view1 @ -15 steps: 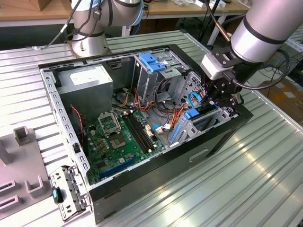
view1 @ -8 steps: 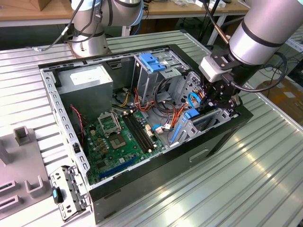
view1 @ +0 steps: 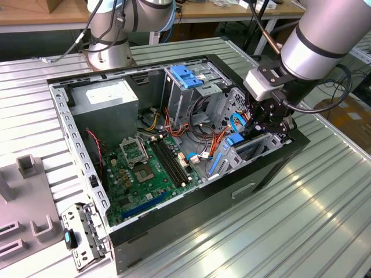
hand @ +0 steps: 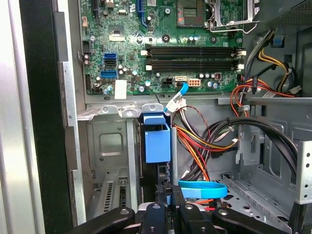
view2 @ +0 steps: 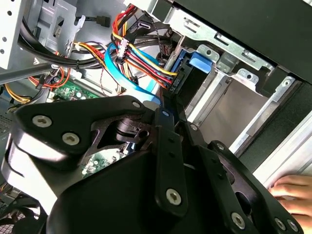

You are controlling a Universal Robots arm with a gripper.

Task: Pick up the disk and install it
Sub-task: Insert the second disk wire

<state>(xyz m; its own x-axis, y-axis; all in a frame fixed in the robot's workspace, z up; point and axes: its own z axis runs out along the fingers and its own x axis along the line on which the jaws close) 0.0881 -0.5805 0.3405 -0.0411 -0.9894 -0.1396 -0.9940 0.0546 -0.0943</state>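
Observation:
The disk (hand: pixel 157 141) stands on edge in the drive bay at the case's front corner, showing mainly its blue carrier tab and a thin dark edge. From the other wrist camera the disk (view2: pixel 177 73) appears as a blue rail with a lighter blue tab beside the metal bay wall. In the exterior view the disk (view1: pixel 233 140) is a small blue patch low in the bay on the exterior view's right. My gripper (view1: pixel 271 124) reaches down into that corner. Its fingers (hand: pixel 155 210) sit close together on the disk's near end, and my gripper (view2: pixel 168 105) meets the blue rail.
The open computer case (view1: pixel 272 174) lies on a ribbed metal table. A blue latch (view1: pixel 184 75) tops the metal drive cage. Cable bundles (hand: pixel 214 136) and a blue flat cable (hand: pixel 202 189) crowd the bay. A person's hand (view2: pixel 292 192) rests outside the case. The motherboard (view1: pixel 142 168) lies flat inside.

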